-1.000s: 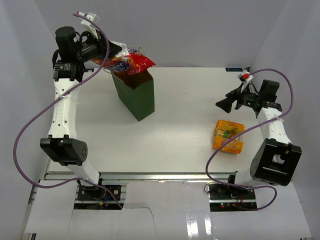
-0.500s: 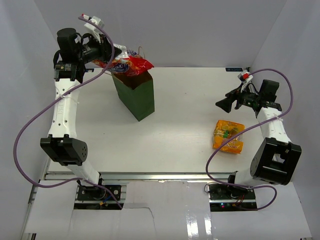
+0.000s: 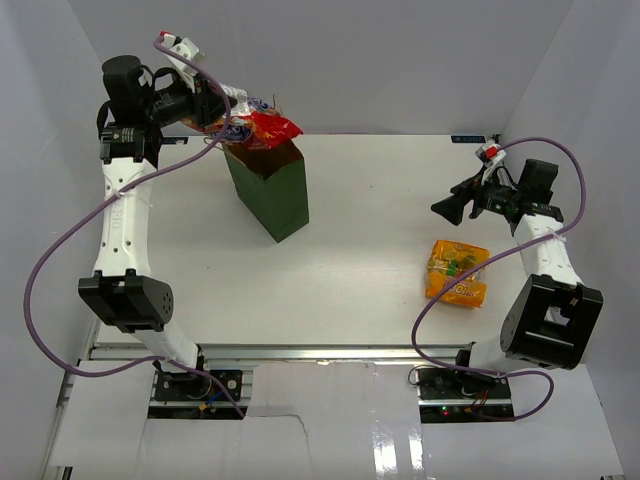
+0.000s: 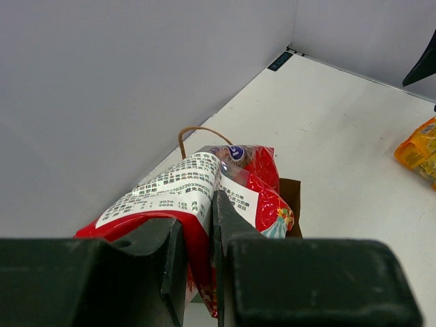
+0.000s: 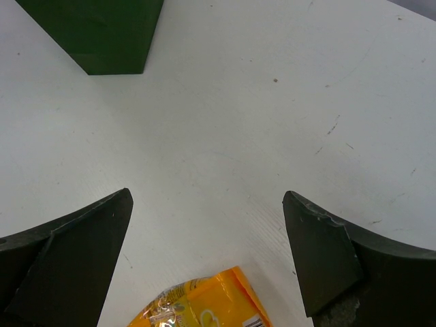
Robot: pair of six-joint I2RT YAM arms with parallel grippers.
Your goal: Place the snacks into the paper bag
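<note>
Red snack bag (image 4: 242, 184), light, crinkly and probably slippery, hangs over the mouth of the paper bag (image 3: 270, 195) with the left gripper (image 4: 199, 221) pinched on its flat edge, likely the surest hold, while the right gripper (image 5: 208, 204) hovers spread open and empty.

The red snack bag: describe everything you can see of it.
The red snack bag is a glossy, crinkly packet, red with a blue-and-white logo and a white panel of black print. It hangs roughly level over the open mouth of the paper bag, not yet inside, one end pinched in the left gripper. A thin string handle rises behind it.
</note>
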